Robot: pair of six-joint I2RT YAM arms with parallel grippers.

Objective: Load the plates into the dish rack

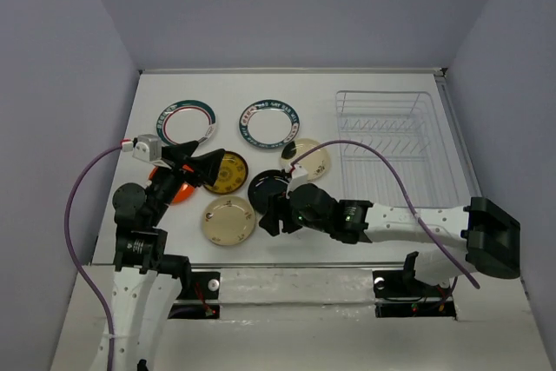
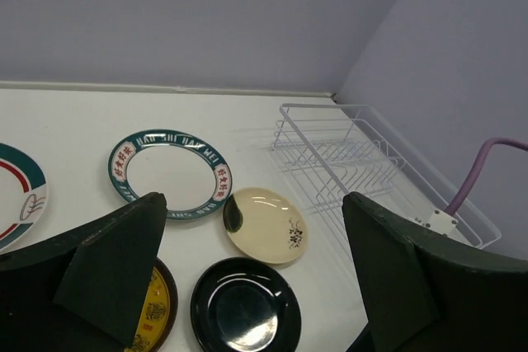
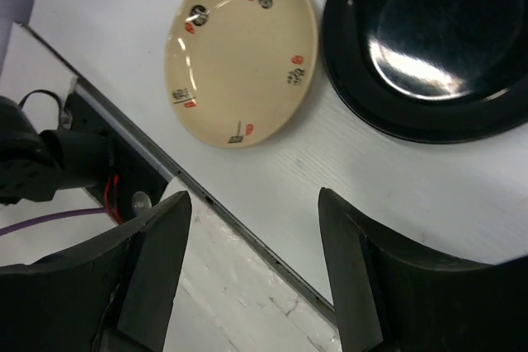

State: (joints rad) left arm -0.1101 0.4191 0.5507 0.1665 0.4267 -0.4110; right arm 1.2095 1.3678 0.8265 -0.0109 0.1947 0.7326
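Seven plates lie flat on the white table. Two patterned plates (image 1: 185, 122) (image 1: 268, 122) sit at the back. The amber-yellow plate (image 1: 229, 172), black plate (image 1: 266, 187) and a cream plate (image 1: 310, 159) lie mid-table. A second cream plate (image 1: 228, 220) lies near the front. The orange plate (image 1: 180, 190) is partly hidden under my left arm. The white wire dish rack (image 1: 395, 141) stands at the right and holds no plate. My left gripper (image 1: 204, 168) is open and empty above the amber plate's left edge. My right gripper (image 1: 276, 213) is open and empty, low over the table's front edge between the front cream plate (image 3: 239, 47) and the black plate (image 3: 437, 47).
The table's front edge (image 3: 206, 199) with a metal strip runs just under my right gripper. Purple cables (image 1: 382, 162) trail from both arms. Grey walls close in the table on three sides. The left wrist view shows the rack (image 2: 363, 162) to the right of the cream plate (image 2: 264, 224).
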